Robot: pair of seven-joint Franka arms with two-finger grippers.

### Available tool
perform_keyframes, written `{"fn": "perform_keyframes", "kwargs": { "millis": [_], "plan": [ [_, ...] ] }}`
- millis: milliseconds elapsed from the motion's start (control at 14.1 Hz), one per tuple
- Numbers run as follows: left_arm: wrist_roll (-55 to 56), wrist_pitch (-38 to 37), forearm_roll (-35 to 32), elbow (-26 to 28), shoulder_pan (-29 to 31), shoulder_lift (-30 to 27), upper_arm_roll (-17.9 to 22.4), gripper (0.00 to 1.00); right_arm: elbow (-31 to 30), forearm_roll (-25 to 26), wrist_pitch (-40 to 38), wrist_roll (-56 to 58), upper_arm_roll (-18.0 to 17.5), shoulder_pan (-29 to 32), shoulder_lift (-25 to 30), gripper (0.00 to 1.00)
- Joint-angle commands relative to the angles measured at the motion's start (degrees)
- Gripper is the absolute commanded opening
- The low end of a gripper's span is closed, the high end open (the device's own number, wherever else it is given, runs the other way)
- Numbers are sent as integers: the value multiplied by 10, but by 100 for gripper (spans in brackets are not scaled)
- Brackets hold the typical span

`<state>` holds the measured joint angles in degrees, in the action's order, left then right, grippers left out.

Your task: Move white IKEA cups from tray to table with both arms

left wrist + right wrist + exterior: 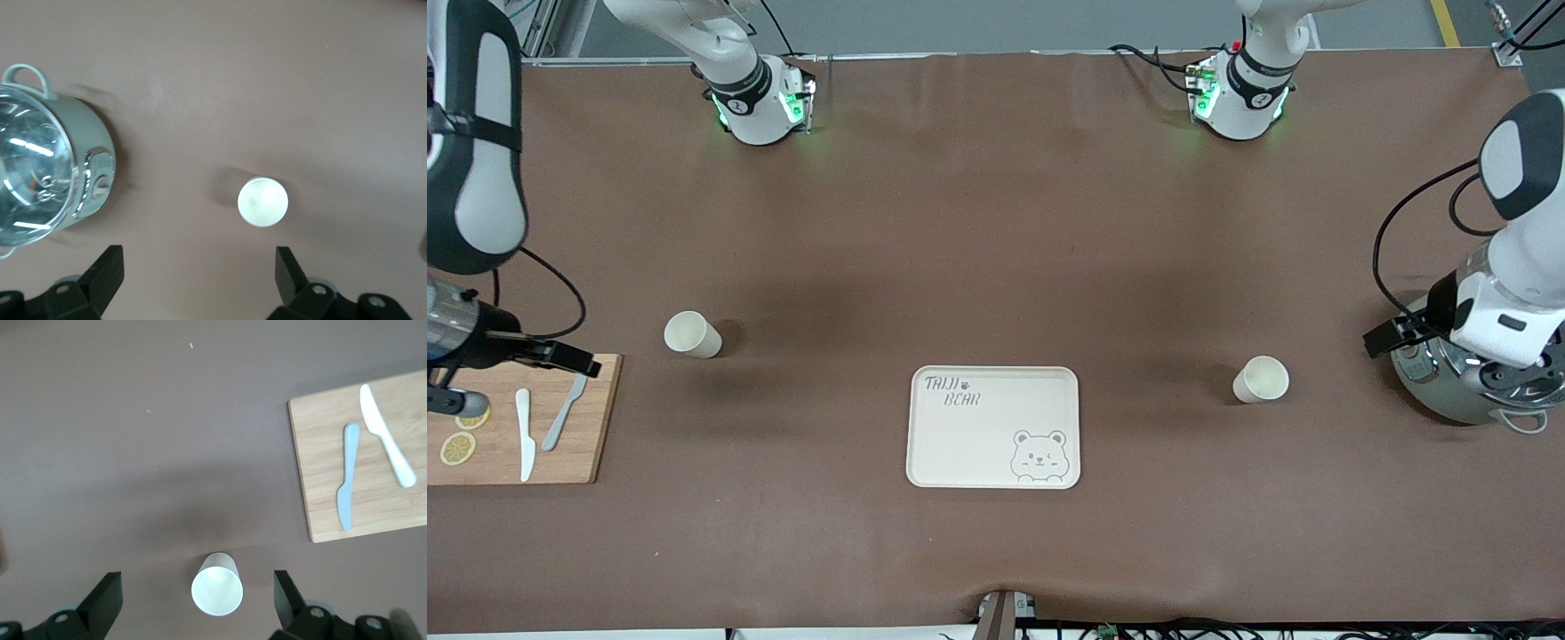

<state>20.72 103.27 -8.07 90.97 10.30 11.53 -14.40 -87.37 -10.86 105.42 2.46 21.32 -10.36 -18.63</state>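
Front view, both cups (692, 334) (1261, 379) upright on table (996, 222), mouths up, left gripper (199, 270), right gripper (197, 593) spread wide.

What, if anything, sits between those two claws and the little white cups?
Nothing visible. Both cups already stand on the table, off the tray. The open right gripper hangs over one cup; the open left gripper hangs beside the other cup.

Wide bare table (978, 222) surrounds the tray (993, 427), broken only by two cups (692, 335) (1261, 380), a cutting board (516, 418) and a pot (1458, 391) at its ends.
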Motion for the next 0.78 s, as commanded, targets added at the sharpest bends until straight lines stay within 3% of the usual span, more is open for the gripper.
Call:
{"fn": "perform_keyframes", "kwargs": {
  "millis": [0,427,711],
  "plan": [
    [-13,-39,0,-5,0,-34,0,100,69,3,-65,2,-6,27,-16,100],
    [-38,-102,25,-14,-1,-78,-6,100,53,11,-199,4,-6,32,77,100],
    [-52,-132,21,-25,-2,-89,-5,100,18,60,-215,3,-13,25,146,100]
  ]
}}
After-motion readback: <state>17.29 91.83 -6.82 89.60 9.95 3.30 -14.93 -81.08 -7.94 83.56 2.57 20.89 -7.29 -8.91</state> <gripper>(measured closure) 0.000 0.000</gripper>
